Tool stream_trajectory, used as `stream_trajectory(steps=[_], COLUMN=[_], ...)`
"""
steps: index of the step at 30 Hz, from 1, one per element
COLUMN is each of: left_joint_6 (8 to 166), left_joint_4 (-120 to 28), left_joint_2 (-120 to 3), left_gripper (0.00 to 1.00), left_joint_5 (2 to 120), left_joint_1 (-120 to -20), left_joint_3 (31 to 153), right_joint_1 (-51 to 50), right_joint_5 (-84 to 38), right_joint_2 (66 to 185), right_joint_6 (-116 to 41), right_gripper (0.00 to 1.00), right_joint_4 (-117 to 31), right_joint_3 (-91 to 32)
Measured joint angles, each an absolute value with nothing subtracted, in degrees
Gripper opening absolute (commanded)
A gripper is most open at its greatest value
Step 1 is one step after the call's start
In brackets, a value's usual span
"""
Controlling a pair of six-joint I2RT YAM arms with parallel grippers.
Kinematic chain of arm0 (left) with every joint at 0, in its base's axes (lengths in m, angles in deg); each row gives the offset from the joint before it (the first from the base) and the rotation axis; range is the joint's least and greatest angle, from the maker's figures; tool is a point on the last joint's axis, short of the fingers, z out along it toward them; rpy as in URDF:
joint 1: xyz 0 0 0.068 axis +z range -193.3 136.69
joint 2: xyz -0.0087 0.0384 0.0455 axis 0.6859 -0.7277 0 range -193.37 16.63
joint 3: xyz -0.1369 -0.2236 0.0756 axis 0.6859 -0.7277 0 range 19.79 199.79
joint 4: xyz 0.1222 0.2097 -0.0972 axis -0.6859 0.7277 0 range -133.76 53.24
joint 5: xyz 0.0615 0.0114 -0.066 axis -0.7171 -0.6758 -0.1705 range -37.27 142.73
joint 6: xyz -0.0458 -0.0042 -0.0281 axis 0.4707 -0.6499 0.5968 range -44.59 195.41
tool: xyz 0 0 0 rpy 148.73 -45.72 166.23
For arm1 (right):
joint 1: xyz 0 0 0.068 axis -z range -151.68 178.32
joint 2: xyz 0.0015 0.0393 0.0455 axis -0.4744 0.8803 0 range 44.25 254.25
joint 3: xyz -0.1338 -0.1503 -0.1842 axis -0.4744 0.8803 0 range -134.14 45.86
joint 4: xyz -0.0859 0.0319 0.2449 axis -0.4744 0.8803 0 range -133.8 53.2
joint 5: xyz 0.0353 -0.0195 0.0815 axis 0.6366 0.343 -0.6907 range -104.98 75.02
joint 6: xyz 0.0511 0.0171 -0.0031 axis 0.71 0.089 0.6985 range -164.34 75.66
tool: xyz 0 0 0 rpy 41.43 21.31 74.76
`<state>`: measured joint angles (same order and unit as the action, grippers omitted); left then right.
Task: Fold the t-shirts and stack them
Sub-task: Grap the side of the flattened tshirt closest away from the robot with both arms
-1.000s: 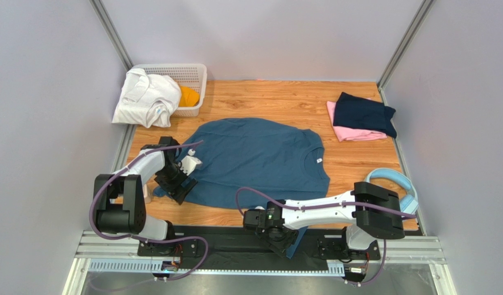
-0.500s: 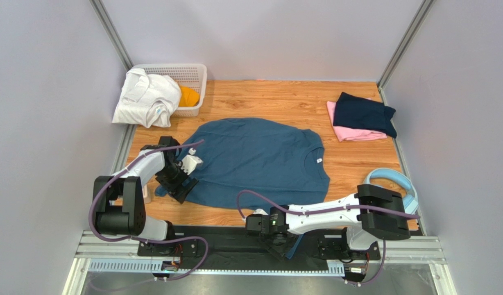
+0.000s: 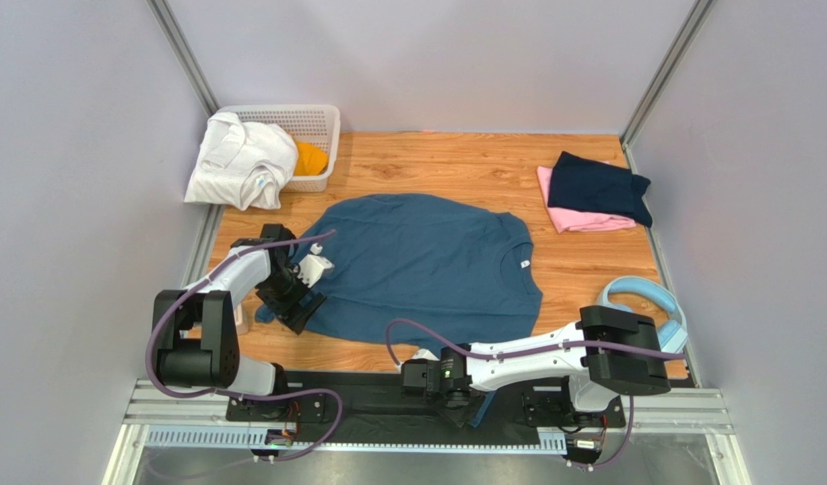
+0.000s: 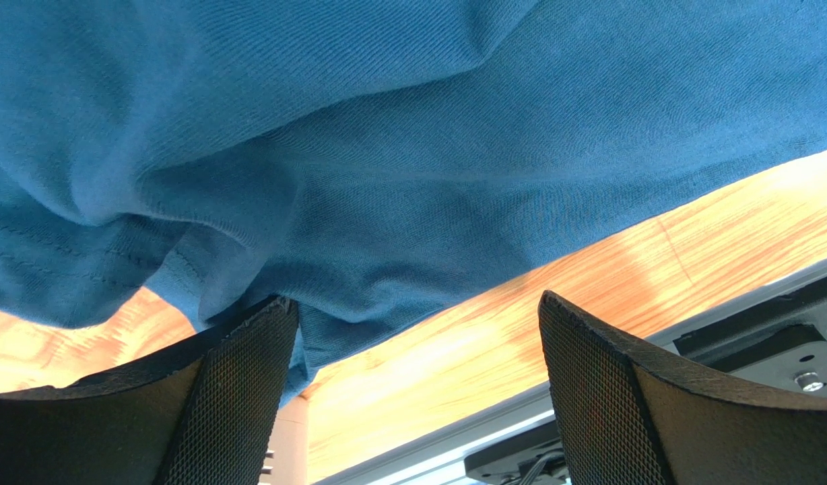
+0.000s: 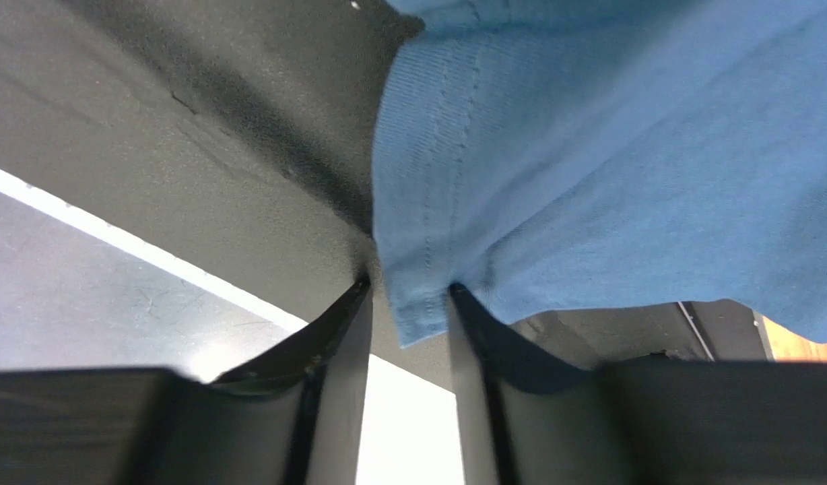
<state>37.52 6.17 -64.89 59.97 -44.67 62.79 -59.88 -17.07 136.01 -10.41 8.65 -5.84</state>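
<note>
My right gripper [image 5: 405, 303] is closing on a stitched hem of the slate-blue t-shirt [image 3: 428, 263]. The shirt lies spread mid-worktop [image 3: 468, 162], with that hem draped over the near edge. My left gripper [image 4: 418, 323] stands wide at the shirt's left corner, probably for a paired fold.

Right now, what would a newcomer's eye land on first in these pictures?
A large slate-blue t-shirt lies spread across the middle of the wooden table, one edge hanging over the near side, with the right gripper closing on it. Far right, a folded navy t-shirt sits on a pink t-shirt.
</note>
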Motion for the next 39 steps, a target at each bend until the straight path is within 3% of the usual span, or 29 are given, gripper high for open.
stream_trajectory(steps=[4, 7, 8, 10, 12, 14, 16, 21, 33, 38, 39], left_joint_6=[37.52, 37.5, 37.5, 37.37, 37.11, 36.93, 36.43, 35.67, 34.66, 34.88, 34.94], left_joint_4=[6.06, 5.88, 5.8, 5.62, 5.58, 5.67, 6.13, 7.41, 5.58, 4.81, 4.9], left_joint_2=[-63.92, -63.29, -63.16, -63.01, -62.94, -62.7, -61.61, -55.64, -58.09, -60.73, -61.43], left_gripper=[0.91, 0.78, 0.69, 0.66, 0.74, 0.93, 1.0, 1.0, 0.77, 0.64, 0.56], left_joint_5=[60.04, 60.01, 59.99, 59.97, 59.88, 59.88, 59.88, 59.88, 56.61, 54.7, 54.35], left_joint_1=[-44.67, -44.67, -44.67, -44.67, -44.67, -44.67, -44.67, -44.67, -44.67, -44.69, -44.71], left_joint_3=[62.47, 61.77, 61.51, 61.07, 61.0, 61.0, 61.0, 61.0, 56.26, 57.51, 57.99], right_joint_1=[-59.27, -58.49, -58.4, -58.31, -58.11, -57.98, -57.94, -57.87, -57.57, -56.54, -56.23], right_joint_5=[-16.76, -17.31, -17.26, -16.17, -15.06, -14.03, -13.42, -12.85, -11.36, -10.51, -10.29], right_joint_2=[135.9, 135.88, 135.88, 135.75, 135.2, 133.17, 130.02, 121.0, 120.23, 118.35, 117.72], right_joint_6=[-10.14, -9.62, -9.53, -9.07, -8.44, -7.22, -5.93, -2.39, -0.59, -0.44, -0.42], right_gripper=[0.02, 0.0, 0.0, 0.0, 0.0, 0.0, 0.0, 0.0, 0.0, 0.0, 0.0], right_joint_4=[9.11, 9.37, 9.5, 10.09, 11.05, 13.19, 15.1, 19.03, 23.4, 24.63, 25.11], right_joint_3=[-5.86, -5.86, -5.9, -6.25, -6.82, -7.96, -9.38, -12.61, -13.36, -14.04, -14.49])
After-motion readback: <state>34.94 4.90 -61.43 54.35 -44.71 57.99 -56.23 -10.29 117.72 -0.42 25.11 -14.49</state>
